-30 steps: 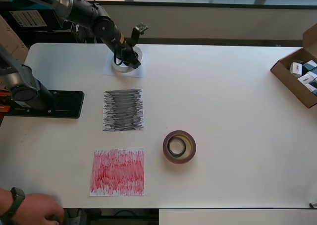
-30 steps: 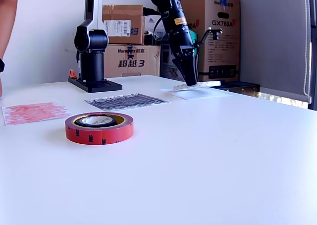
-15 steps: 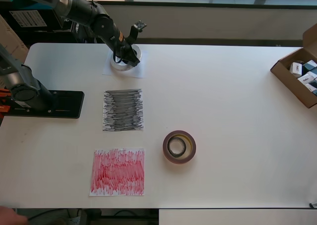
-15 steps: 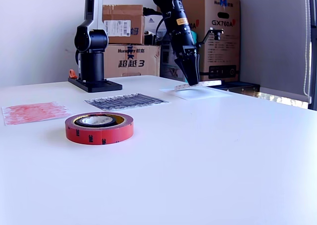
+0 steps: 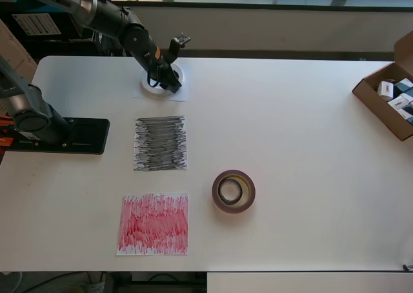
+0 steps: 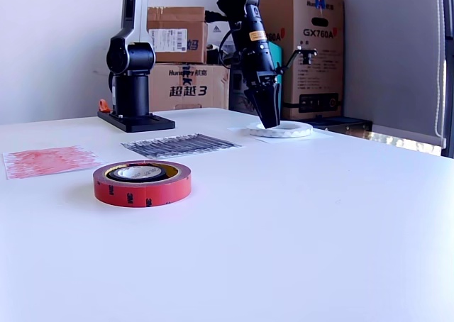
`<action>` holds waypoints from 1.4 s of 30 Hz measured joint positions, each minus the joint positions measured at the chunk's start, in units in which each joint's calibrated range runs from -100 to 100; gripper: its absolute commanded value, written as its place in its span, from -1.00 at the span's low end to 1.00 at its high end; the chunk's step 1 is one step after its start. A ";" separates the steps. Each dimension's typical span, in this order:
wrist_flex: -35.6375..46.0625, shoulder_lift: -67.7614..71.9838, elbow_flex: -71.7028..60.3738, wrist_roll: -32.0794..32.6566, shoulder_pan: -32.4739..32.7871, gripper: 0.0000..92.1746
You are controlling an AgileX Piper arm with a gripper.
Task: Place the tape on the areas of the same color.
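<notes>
The wide white tape ring lies flat on the plain white sheet at the table's far side. My gripper points down onto the ring's rim, and its jaws are opening to let go of that rim. The red-brown roll lies flat on the bare table, and the small black roll sits inside its hole. The black scribbled sheet and the red scribbled sheet hold nothing.
A second arm's black base stands at the overhead view's left edge. An open cardboard box with small items sits at that view's right edge. Stacked cartons stand behind the table.
The white ring was held tilted with one edge raised; it now lies flat on the white sheet. The gripper has lowered with it. The hand at the lower left has gone.
</notes>
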 measured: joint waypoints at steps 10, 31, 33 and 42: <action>0.00 0.00 -0.78 0.46 0.73 0.15; 12.64 -14.17 -16.87 11.36 -16.54 0.14; 15.53 -13.06 -20.13 12.55 -19.29 0.14; 24.34 -1.08 -33.55 15.53 -29.14 0.14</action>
